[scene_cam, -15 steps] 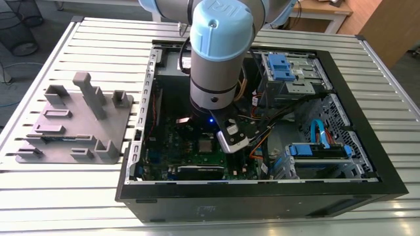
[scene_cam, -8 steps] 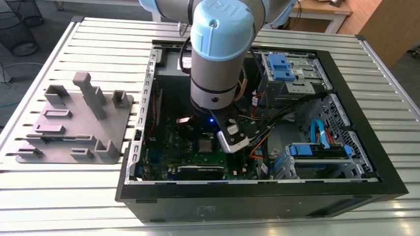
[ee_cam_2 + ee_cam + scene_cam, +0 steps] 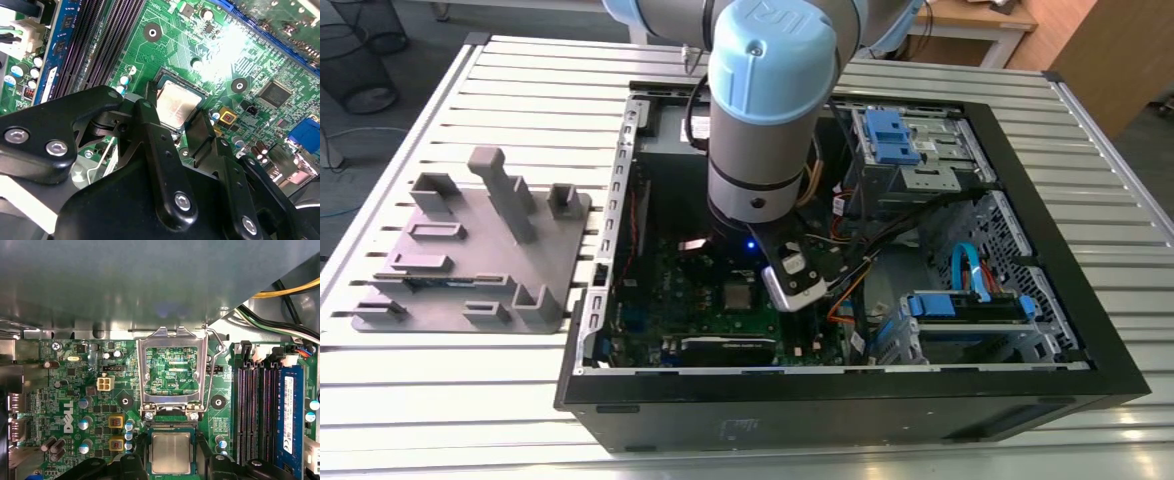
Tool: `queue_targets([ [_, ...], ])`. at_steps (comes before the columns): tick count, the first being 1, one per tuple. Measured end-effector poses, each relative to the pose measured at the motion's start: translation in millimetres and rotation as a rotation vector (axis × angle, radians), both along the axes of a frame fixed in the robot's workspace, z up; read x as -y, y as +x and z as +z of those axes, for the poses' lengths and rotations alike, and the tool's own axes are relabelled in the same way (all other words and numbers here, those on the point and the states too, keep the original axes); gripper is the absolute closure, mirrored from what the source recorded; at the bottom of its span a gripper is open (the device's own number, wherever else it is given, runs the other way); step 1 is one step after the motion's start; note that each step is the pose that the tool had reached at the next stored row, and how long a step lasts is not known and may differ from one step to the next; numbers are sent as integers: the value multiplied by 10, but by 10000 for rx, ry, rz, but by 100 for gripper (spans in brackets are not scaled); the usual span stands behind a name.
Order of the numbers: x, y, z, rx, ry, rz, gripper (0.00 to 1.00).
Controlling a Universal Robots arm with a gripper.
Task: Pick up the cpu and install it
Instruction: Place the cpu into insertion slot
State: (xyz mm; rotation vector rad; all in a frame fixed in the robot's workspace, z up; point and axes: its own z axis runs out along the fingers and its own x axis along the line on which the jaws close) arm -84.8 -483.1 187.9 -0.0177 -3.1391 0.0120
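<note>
Setting: an open case [image 3: 854,385] lies on the slatted tabletop [image 3: 480,400]. In the exterior view a grey fixture [image 3: 467,260] sits at nine o'clock from it.
Arm: the arm [image 3: 767,110] comes in from twelve o'clock and dips into the case, its tip low over the board [image 3: 75,390].
Cpu: the cpu [image 3: 171,452] lies flat in the socket [image 3: 170,425], silver top up and square to it. In the second wrist view [image 3: 179,100] the socket's dark rim runs round it.
Fingers: the fingers [image 3: 150,125] stand one on each side of the cpu, set to about the chip's width and against its edges. I judge them closed on the chip, with it still held.
Bracket: the bracket [image 3: 172,334] is swung up and back off the socket, and the board shows through its window.
Done: the pick-up and seating look finished, as the chip sits level in its seat.
Left: the bracket is not yet lowered and locked over the chip, and the fingers are not yet open and clear of the socket.
</note>
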Motion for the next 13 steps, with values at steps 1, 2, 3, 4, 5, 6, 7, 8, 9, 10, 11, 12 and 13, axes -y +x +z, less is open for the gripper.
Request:
queue_targets([
  [1, 3, 0, -1, 0, 1, 0, 53],
  [2, 5, 0, -1, 1, 1, 0, 53],
  [3, 5, 0, 0, 0, 1, 0, 53],
  [4, 6, 0, 0, 0, 1, 0, 53],
  [5, 6, 0, 0, 0, 1, 0, 53],
  [6, 6, 0, -1, 0, 1, 0, 53],
  [7, 6, 0, 0, 0, 1, 0, 53],
  [8, 6, 0, 0, 0, 1, 0, 53],
  [9, 7, 0, 0, 0, 1, 0, 53],
  [10, 7, 0, -1, 0, 1, 0, 53],
  [11, 7, 0, -1, 0, 1, 0, 53],
  [12, 7, 0, -1, 0, 1, 0, 53],
  [13, 7, 0, -2, 3, 5, 0, 53],
])
